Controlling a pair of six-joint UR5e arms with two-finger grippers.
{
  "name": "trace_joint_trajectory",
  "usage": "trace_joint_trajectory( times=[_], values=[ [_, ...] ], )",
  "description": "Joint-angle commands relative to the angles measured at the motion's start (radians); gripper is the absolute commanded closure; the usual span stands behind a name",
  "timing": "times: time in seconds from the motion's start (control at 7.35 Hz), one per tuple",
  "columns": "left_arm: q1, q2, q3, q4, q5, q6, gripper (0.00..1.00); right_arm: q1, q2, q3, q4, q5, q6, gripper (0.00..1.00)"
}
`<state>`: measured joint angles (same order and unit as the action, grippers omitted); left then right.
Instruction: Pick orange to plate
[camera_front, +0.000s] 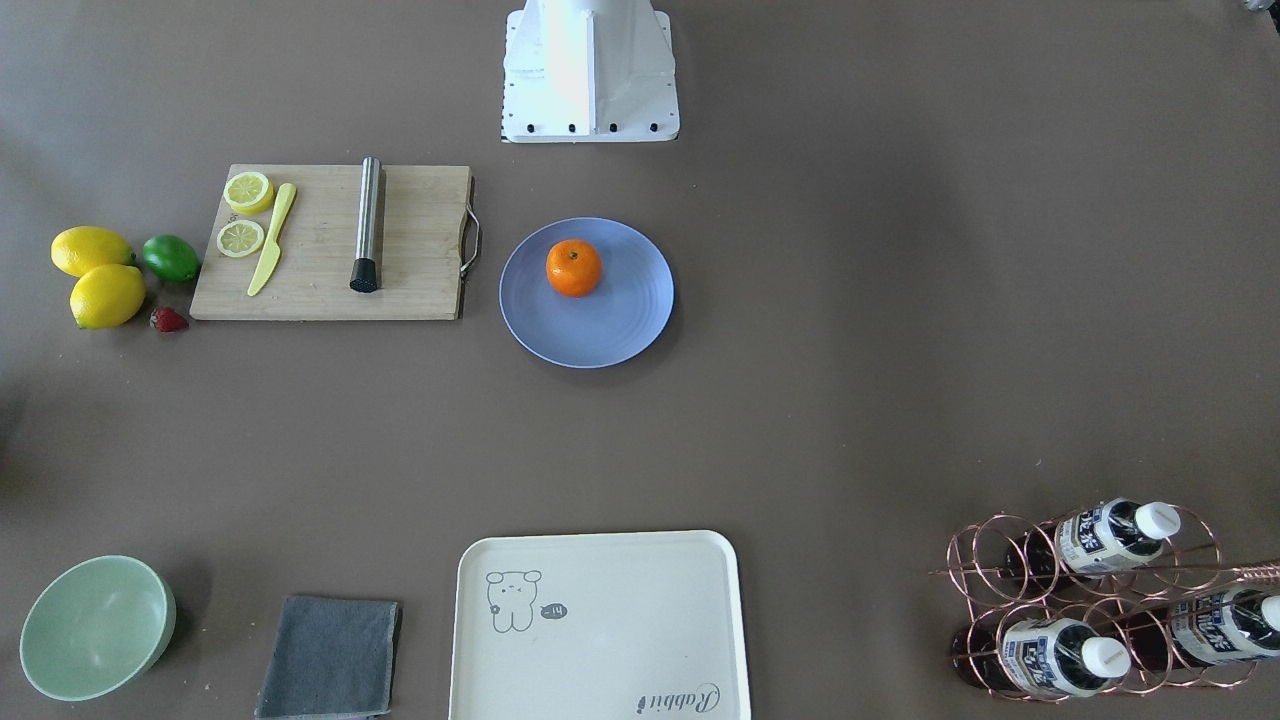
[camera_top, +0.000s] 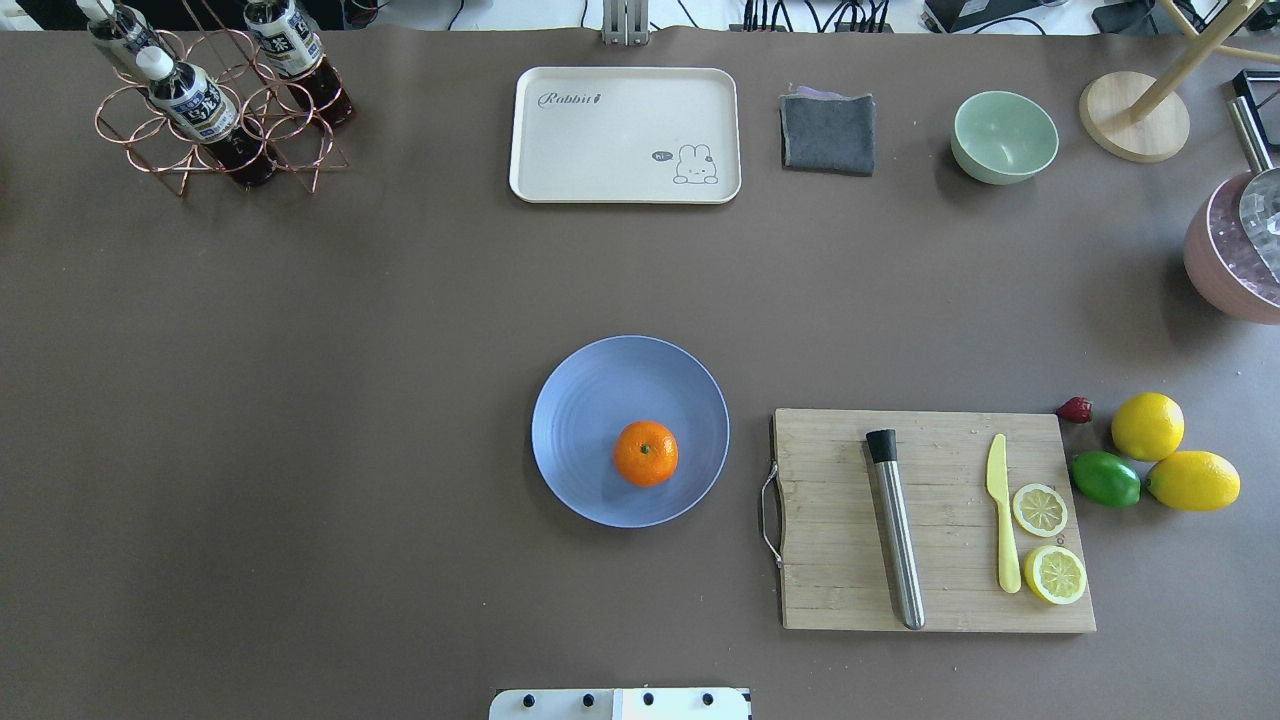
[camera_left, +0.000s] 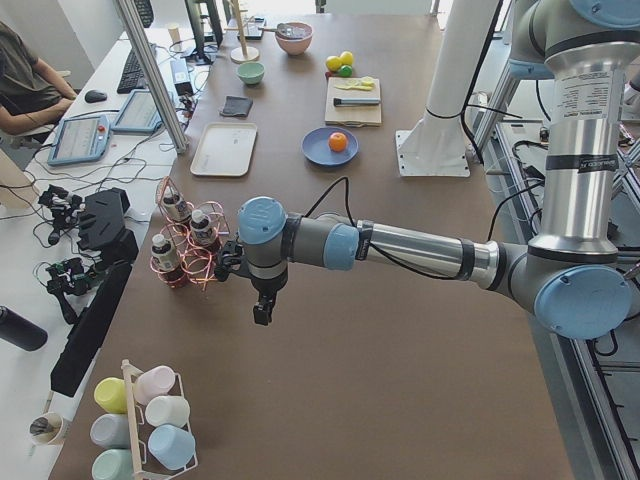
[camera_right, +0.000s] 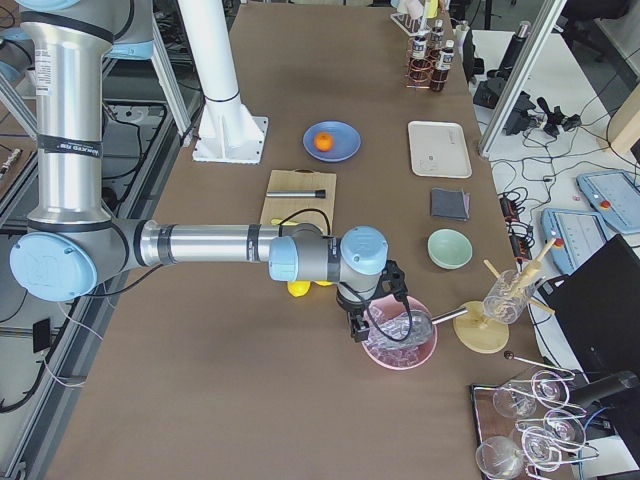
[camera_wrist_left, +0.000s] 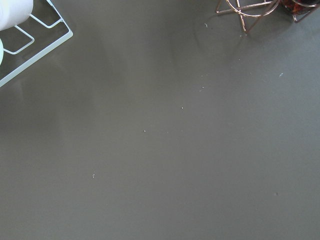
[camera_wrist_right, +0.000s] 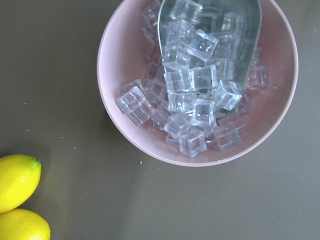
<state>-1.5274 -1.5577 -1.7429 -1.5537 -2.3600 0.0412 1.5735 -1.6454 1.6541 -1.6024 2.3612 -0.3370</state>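
The orange (camera_top: 645, 453) rests on the periwinkle-blue plate (camera_top: 590, 400) at mid-table, toward the side nearest the robot base; the same orange (camera_front: 574, 268) and plate (camera_front: 620, 320) show in the front-facing view. Neither gripper is near them. My left gripper (camera_left: 262, 315) hangs over bare table beside the copper bottle rack (camera_left: 185, 245), far from the plate. Off at the other end, my right gripper (camera_right: 355, 330) hovers above a pink bowl of ice cubes (camera_right: 400, 340). Both grippers show only in the side views, so I cannot tell whether they are open or shut.
A wooden cutting board (camera_top: 830, 520) with a steel muddler, yellow knife and lemon slices lies right of the plate. Two lemons (camera_top: 1147, 426), a lime (camera_top: 1106, 478) and a strawberry sit beyond it. A cream tray (camera_top: 625, 135), grey cloth (camera_top: 828, 132) and green bowl (camera_top: 1004, 136) line the far edge.
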Motion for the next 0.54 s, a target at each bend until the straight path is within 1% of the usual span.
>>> trace_joint_trajectory(
  times=[0.0,0.14,0.27,0.41],
  values=[
    [0.0,0.011,-0.001,-0.006,0.005,0.014,0.02,0.051,-0.016,-0.027,-0.011,-0.005,-0.057,0.0],
    [-0.002,0.013,0.041,-0.022,0.027,0.06,0.02,0.056,-0.016,-0.027,-0.011,-0.006,-0.057,0.0],
    [-0.003,0.017,0.051,-0.06,0.089,0.089,0.02,0.059,-0.02,-0.027,-0.01,-0.007,-0.059,0.0],
    [-0.008,0.021,0.113,-0.075,0.102,0.092,0.02,0.069,-0.033,-0.02,-0.008,-0.005,-0.063,0.0]
  ],
)
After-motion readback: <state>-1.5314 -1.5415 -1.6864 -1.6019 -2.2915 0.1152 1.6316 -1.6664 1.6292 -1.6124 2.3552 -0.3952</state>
